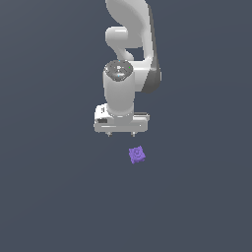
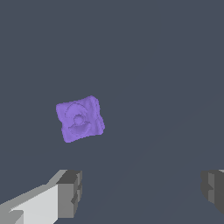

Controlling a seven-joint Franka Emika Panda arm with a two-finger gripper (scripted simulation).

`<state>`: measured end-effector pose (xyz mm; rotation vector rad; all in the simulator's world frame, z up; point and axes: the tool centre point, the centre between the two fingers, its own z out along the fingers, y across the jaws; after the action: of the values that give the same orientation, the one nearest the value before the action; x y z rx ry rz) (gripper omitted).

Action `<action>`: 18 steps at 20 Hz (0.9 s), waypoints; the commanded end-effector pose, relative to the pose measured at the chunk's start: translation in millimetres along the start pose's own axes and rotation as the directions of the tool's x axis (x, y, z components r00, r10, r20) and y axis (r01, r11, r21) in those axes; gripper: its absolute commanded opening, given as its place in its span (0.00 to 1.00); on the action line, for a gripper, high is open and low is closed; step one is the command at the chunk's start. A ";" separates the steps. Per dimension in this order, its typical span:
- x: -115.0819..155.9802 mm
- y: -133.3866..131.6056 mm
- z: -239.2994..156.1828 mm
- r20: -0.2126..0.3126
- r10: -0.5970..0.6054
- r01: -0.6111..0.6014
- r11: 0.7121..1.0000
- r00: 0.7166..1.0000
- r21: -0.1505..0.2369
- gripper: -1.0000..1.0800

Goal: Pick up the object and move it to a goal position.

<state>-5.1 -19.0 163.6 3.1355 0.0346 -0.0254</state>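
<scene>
Hand (image 1: 120, 134) released, fingers (image 2: 70, 192) spread wide with nothing between them, hanging at the frame's centre in the exterior view. Purple object (image 1: 137, 154) lying on the grey desk (image 1: 49, 197), just below and slightly right of the hand, clear of both fingers.

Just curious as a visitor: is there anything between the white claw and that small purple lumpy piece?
Nothing: only bare dark grey floor separates the open white gripper from the small purple lumpy piece, in both views.
</scene>
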 end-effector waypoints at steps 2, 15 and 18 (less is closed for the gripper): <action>2.8 -4.6 4.8 0.000 -0.017 0.017 1.000 1.000 -0.001 0.96; 30.2 -58.9 59.9 -0.014 -0.204 0.204 0.979 0.979 -0.001 0.96; 33.1 -67.0 67.9 -0.016 -0.230 0.230 0.973 0.973 0.001 0.96</action>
<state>23.5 44.4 98.7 3.1168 0.3761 -0.0054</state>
